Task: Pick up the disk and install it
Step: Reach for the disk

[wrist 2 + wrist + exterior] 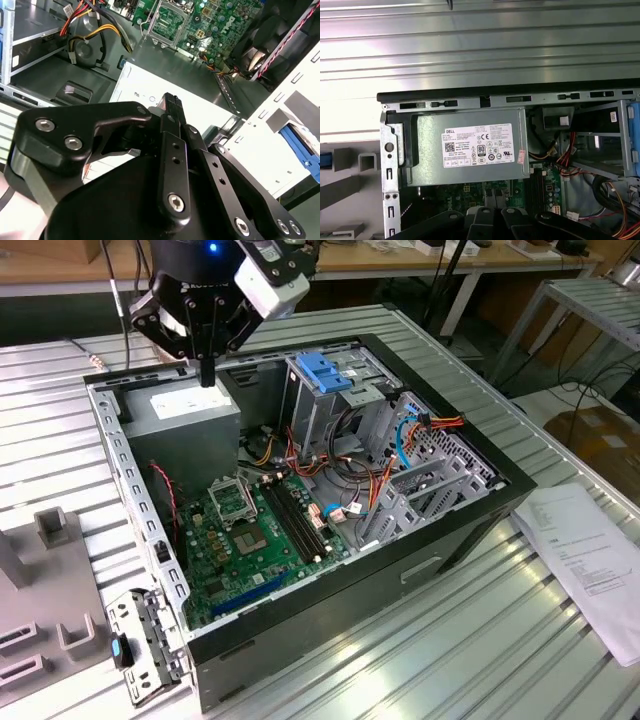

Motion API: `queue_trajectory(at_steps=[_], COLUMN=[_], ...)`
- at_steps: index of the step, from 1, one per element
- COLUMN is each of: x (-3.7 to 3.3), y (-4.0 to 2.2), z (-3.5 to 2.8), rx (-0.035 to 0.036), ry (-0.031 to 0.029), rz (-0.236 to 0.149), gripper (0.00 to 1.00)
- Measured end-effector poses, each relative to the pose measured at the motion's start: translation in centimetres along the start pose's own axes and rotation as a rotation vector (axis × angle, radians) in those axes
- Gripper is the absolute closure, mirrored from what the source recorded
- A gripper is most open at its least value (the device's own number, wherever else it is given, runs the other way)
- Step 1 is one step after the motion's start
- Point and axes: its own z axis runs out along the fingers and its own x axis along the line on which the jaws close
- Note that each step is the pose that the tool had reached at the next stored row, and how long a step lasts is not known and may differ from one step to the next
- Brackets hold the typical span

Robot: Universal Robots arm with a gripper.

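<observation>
Disk (300,145): glimpsed in the second wrist view as a blue frame edge, lodged beside a grey holder (284,119), outside the computer case (420,570); whether flat or upright, could not tell. Not grasped. Gripper (206,375): hung just above the grey power supply box (185,418) at one corner of the case, clenched, fingers (172,145) pressed together with nothing between them. Well apart from the disk.

White label (478,145), black print, on grey power supply box (427,172). Printed paper sheet (590,555) at bench (450,640) edge, the exterior view's right. Wording illegible.
</observation>
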Motion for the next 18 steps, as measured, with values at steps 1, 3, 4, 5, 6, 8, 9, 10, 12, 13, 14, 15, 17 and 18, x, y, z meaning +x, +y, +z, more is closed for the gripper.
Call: queue_trajectory(at_steps=[1, 3, 4, 5, 6, 8, 9, 10, 12, 13, 14, 15, 17, 18], x=[0.07, 0.31, 0.42, 0.47, 0.56, 0.68, 0.76, 0.81, 0.95, 1.02, 1.08, 1.15, 1.30, 1.34], y=[0.00, -0.03, -0.03, -0.03, -0.04, -0.05, -0.06, -0.06, -0.07, -0.08, -0.08, -0.09, -0.10, -0.10], z=[0.00, -0.01, -0.01, -0.01, -0.02, -0.02, -0.02, -0.02, -0.03, -0.03, -0.03, -0.03, -0.04, -0.04], rx=[0.0000, -0.0001, 0.0001, 0.0001, 0.0001, 0.0000, 0.0000, 0.0000, 0.0001, 0.0001, 0.0001, 0.0001, 0.0002, 0.0001], ry=[0.0001, 0.0003, 0.0004, 0.0004, 0.0005, 0.0006, 0.0006, 0.0006, 0.0007, 0.0008, 0.0009, 0.0009, 0.0012, 0.0012], rz=[0.000, 0.000, 0.000, 0.000, 0.000, 0.000, 0.000, 0.000, 0.000, 0.000, 0.000, 0.000, 0.000, 0.000], gripper=[0.89, 0.89, 0.89, 0.89, 0.89, 0.89, 0.89, 0.89, 0.89, 0.89, 0.89, 0.89, 0.89, 0.89])
